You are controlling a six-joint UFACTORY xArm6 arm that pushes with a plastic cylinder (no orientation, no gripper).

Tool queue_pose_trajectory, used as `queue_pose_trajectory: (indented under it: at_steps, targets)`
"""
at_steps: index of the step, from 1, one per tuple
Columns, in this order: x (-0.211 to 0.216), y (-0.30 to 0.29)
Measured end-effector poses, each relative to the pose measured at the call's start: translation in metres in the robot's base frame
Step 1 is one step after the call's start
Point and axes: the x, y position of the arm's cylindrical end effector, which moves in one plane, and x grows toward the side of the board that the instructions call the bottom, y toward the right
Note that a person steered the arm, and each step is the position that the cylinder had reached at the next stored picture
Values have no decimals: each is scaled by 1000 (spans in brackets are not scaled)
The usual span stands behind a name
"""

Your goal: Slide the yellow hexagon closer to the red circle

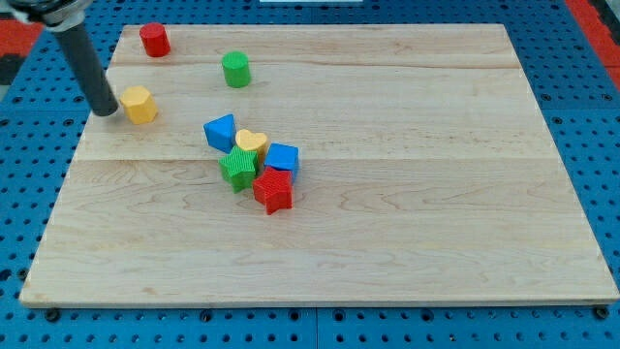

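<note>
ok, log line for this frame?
tip left of yellow hexagon, close | red circle above hexagon, apart | not yet pushed together

My tip (105,111) left of hexagon (139,104) (nearly touching).

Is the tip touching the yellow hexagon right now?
Cannot tell. In the camera view my tip sits just left of the yellow hexagon; no clear gap or contact shows.
</note>
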Motion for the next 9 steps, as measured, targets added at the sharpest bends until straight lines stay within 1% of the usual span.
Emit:
queue_pose_trajectory:
  at_steps: [1, 2, 3, 4, 5, 6, 7, 8, 9]
  targets:
    - [23, 12]
    - [1, 56]
    - [-32, 66]
    - [-69, 91]
    - [-71, 124]
    - [-103, 113]
    - [-88, 116]
    - [-80, 77]
    - [-99, 76]
